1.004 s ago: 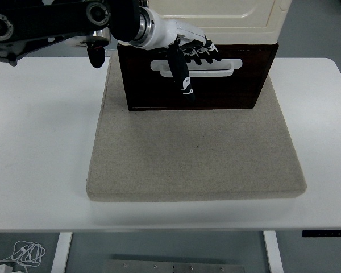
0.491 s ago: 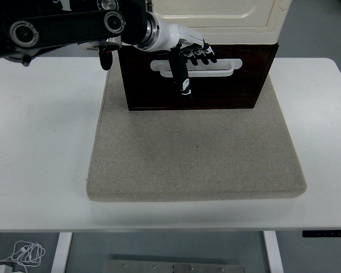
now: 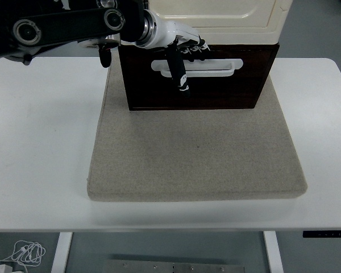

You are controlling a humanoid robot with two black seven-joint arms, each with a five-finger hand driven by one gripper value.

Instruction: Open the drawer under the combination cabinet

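Dark brown drawer (image 3: pixel 216 85) sits at 12 o'clock on the mat (image 3: pixel 196 153), directly under the cream cabinet (image 3: pixel 216 14). Its front faces the near edge of the table (image 3: pixel 40 142). The drawer front looks flush with the cabinet body or close to it; how far out it sits cannot be told from this angle.

White handle (image 3: pixel 216 66) runs horizontally across the upper part of the drawer front.

Left hand (image 3: pixel 182 48) comes in from 10 o'clock, black arm across the top-left corner. White palm shell, black fingers (image 3: pixel 198 50) open, tips at the handle's upper edge. Thumb (image 3: pixel 179 74) points down toward 6 o'clock across the drawer face, over the handle's left end. Reads as an open hand at the handle.

Right arm is out of view.

Grey felt-like mat covers the table centre, its 12 o'clock edge under the drawer. A bundle of white cable (image 3: pixel 25 253) lies on the floor at 7 o'clock, below the table edge.
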